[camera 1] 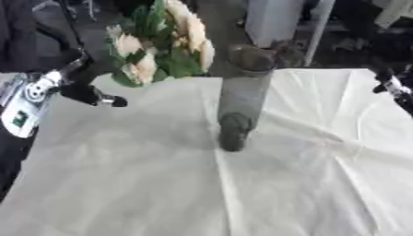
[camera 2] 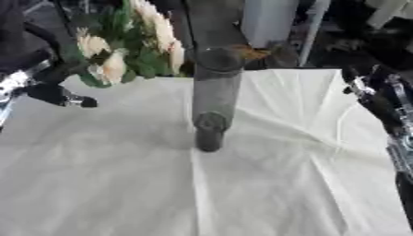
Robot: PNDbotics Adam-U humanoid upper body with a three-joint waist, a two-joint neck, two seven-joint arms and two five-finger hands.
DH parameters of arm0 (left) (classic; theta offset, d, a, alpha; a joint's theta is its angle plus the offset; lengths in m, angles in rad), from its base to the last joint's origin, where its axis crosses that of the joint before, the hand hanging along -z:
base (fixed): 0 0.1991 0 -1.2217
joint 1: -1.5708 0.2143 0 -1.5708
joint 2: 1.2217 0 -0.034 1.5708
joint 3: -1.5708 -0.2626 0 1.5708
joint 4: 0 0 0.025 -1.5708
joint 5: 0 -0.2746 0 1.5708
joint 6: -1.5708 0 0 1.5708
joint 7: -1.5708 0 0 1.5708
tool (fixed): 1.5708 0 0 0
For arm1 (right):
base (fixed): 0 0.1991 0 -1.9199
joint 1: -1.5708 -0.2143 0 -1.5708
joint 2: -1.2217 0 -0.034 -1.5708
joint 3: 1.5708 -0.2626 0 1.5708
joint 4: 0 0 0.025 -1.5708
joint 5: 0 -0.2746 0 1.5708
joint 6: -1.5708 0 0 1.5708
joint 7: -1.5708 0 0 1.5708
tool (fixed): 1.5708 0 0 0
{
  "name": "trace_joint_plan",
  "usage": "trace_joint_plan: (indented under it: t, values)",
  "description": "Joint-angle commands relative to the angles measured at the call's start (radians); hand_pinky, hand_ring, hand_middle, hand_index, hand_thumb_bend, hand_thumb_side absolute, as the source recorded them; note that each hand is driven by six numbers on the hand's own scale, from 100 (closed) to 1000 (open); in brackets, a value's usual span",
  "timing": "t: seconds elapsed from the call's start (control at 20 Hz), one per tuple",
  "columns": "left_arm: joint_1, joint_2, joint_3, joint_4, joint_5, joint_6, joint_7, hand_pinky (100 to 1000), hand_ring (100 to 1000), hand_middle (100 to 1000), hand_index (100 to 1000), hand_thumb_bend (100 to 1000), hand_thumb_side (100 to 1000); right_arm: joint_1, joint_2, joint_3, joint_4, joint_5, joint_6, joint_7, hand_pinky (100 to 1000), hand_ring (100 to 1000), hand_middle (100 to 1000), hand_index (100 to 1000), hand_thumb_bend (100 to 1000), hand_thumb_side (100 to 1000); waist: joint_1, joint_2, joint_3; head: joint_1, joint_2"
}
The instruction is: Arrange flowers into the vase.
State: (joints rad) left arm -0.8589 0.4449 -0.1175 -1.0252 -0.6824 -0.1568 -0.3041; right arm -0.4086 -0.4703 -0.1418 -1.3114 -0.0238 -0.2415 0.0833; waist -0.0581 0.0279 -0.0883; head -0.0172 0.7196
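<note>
A tall, narrow grey vase [camera 1: 242,92] stands upright just above the middle of the frame, its round mouth at the top near the far edge of the surface [camera 1: 121,184]. It rests on a creased white cloth [camera 2: 306,184] that covers the surface, with fold lines running out from the vase's foot toward the lower right.

To the vase's left, in the upper left of the frame, a bunch of flowers [camera 1: 161,46] with cream blooms and green leaves is held up in the air, its blooms level with and above the vase's mouth. The bunch is close beside the vase but not inside it.

The left hand [camera 1: 85,90] comes in from the left edge, below the leaves, its dark fingers curled where the bunch's lower end meets it; the stems themselves are hidden, so the exact hold cannot be made out beyond that.

The right hand [camera 2: 367,87] shows at the right edge, level with the vase's upper half and well apart from it. Whether its fingers are spread or curled cannot be told.
</note>
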Motion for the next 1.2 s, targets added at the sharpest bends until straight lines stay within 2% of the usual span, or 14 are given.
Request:
trace_joint_plan:
  t: [0.05, 0.5, 1.2]
  values:
    - [-0.039, 0.002, 0.018, -0.038, 0.028, 0.016, 0.052, 100, 100, 100, 100, 969, 513, -0.014, -0.019, -0.007, -0.006, -0.001, -0.001, 0.003, 637, 504, 561, 716, 470, 581, -0.002, -0.016, -0.004, 0.004, -0.003]
    - [-0.078, -0.025, 0.032, -0.079, 0.088, 0.062, 0.200, 100, 100, 100, 100, 973, 473, -0.016, -0.016, -0.003, -0.004, -0.001, -0.002, 0.006, 636, 504, 561, 715, 468, 582, -0.006, -0.018, -0.013, 0.009, -0.008]
    - [-0.158, -0.106, 0.031, -0.085, 0.303, 0.100, 0.370, 100, 100, 100, 100, 954, 454, -0.026, -0.004, 0.012, 0.001, -0.003, -0.003, 0.023, 636, 504, 561, 715, 471, 576, -0.011, -0.015, -0.054, 0.037, -0.007]
